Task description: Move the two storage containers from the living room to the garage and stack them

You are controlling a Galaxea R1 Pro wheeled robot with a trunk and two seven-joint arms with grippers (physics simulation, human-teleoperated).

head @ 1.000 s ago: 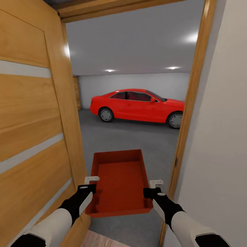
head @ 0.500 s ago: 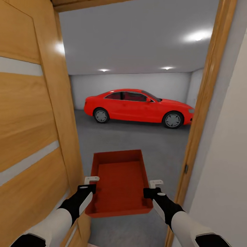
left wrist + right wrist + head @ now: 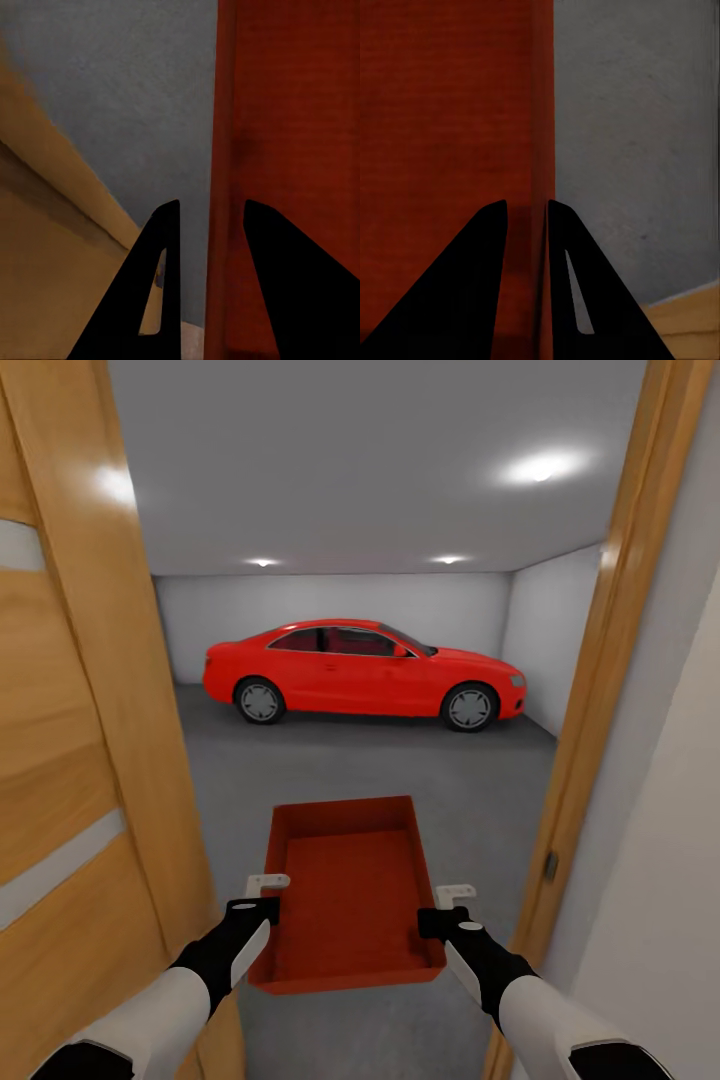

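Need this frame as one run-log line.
phase: transit, in doorway to garage | left pincer: shut on container wall | right pincer: shut on opposite wall | ahead: red car, concrete floor

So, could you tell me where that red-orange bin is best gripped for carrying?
By its two long side walls, one gripper per side, as held now. The storage container is open-topped with thin straight walls, so each wall fits between two fingers from above. The left gripper and right gripper each straddle a wall, keeping it level.

Matt ribbed-bottomed storage container (image 3: 345, 890), glossy wooden door (image 3: 75, 760), rough floor (image 3: 400, 760).
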